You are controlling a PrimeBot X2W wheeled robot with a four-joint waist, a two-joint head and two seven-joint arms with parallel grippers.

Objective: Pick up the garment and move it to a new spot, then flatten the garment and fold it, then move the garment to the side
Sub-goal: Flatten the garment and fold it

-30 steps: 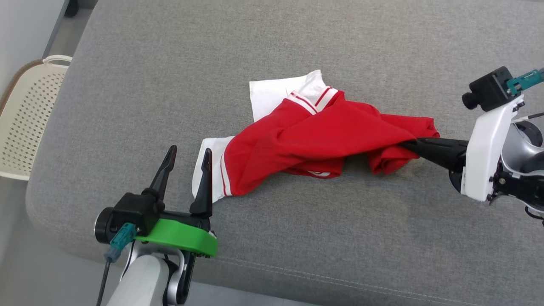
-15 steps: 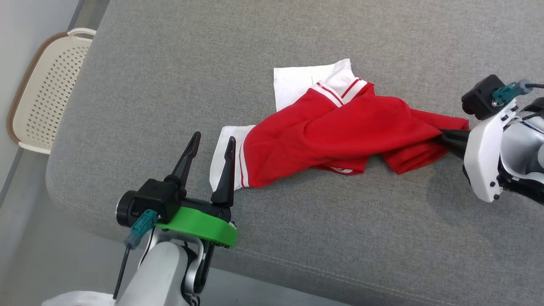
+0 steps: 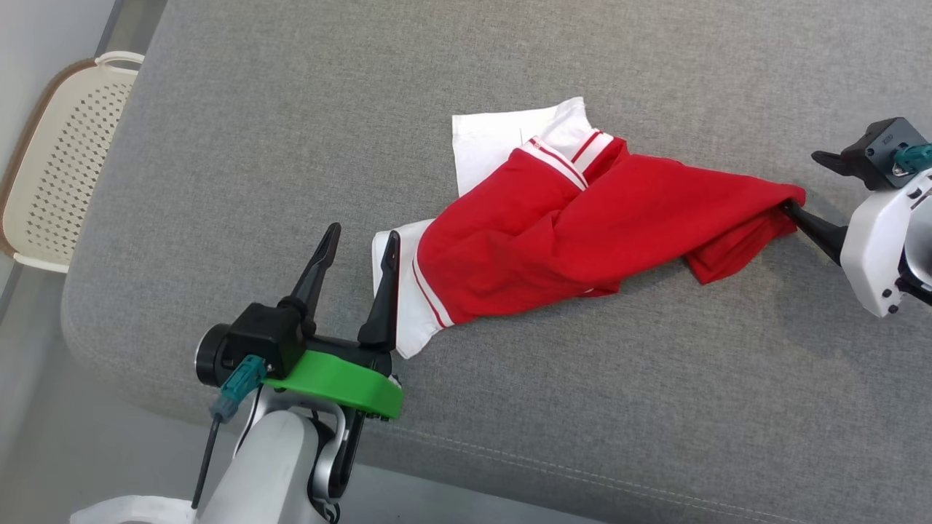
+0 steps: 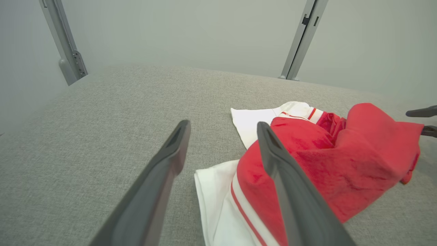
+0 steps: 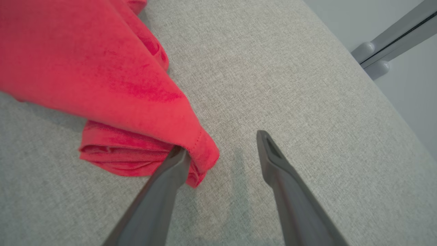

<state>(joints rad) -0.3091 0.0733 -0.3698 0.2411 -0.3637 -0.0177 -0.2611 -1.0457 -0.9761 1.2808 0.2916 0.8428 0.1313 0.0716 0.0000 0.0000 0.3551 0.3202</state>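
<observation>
The grey woven upholstered pad carries everything. The red garment with white panels and red-striped trim lies crumpled across the pad's middle, its white cuff end reaching toward the pad's front-left corner and its red end toward the pad's right side. A cream perforated plastic basket sits on the floor off the pad's left edge.

The left gripper hangs over the pad's front-left area with its jaws spread wide and nothing in them, one finger just beside the white cuff. The right gripper, at the pad's right side, also has its jaws parted and clamps nothing, but a red hem is draped over one finger.

That draped hem is the main hazard. If the right arm pulls away along the pad, I judge the cloth could catch and be dragged, bunching it further. The garment is folded over itself in several layers, so a pinch at the cuff or hem may take two layers at once and make flattening fail. Its cuff end lies fairly near the pad's front edge, so a hard tug that way might slide it off. The pad looks soft, so low fingers could dig into the weave.

No brand, label or writing is readable on the garment. A faint mark on the white panel is too small to tell.
</observation>
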